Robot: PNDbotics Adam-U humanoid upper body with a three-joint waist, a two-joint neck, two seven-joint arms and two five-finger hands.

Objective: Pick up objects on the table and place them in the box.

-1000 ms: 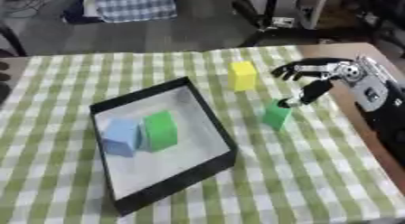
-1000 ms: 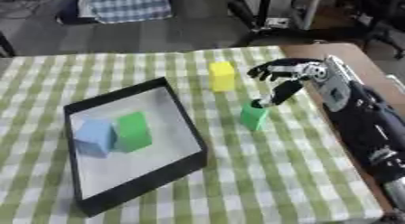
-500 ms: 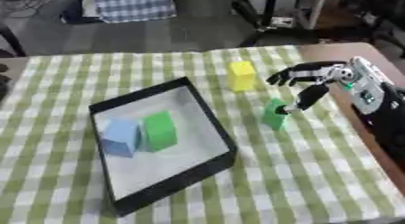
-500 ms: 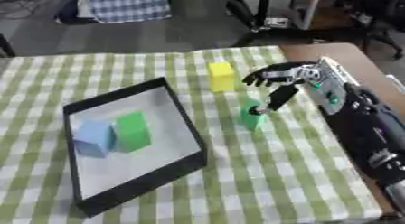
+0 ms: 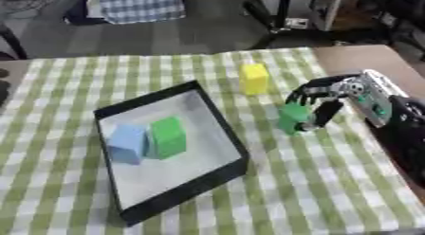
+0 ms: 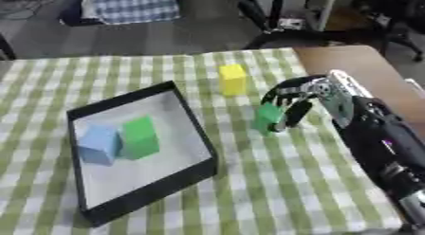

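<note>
A small green block (image 5: 291,118) stands on the checked cloth, right of the black box (image 5: 188,192). My right hand (image 5: 354,90) reaches in from the right. Its fingers curl over the block's top and its thumb (image 5: 320,116) presses the block's right side, so it is shut on the block. A yellow block (image 5: 253,78) stands upright behind it, apart from the hand. Inside the box a blue block (image 5: 129,142) and a larger green block (image 5: 169,136) sit side by side at its left end. My left hand just shows at the left edge of the left eye's view.
The green-and-white checked tablecloth (image 5: 315,182) covers the table, whose bare brown top (image 5: 357,58) shows at the far right. Chairs and a checked cloth lie beyond the far edge.
My right hand has moved left and down onto the small green block, and its fingers and thumb have closed on it. The block stays in place.
</note>
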